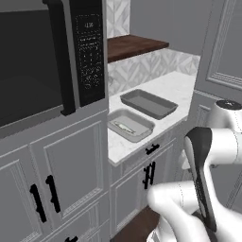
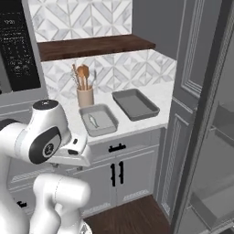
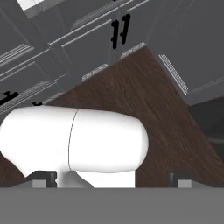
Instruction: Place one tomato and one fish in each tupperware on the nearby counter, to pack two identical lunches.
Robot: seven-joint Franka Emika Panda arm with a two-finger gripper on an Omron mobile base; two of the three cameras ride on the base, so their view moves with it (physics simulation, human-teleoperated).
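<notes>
Hand point(image 3: 111, 180): jaws wide, empty, facing floor. Near tupperware point(image 2: 98, 119) on counter point(image 1: 175, 85) holds one fish point(image 2: 93, 121); far tupperware point(image 2: 135, 104), at two o'clock, bare. We fetch tomatoes next.

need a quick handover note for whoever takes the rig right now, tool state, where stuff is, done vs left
Tool: open, empty, pointing down at the wooden floor in the hand view.
Both tupperware sit on the counter side by side.
Near tupperware: one fish inside, no tomato.
Far tupperware: empty.
Done: one fish placed.
Left: a second fish and two tomatoes, one tomato per tupperware.
</notes>
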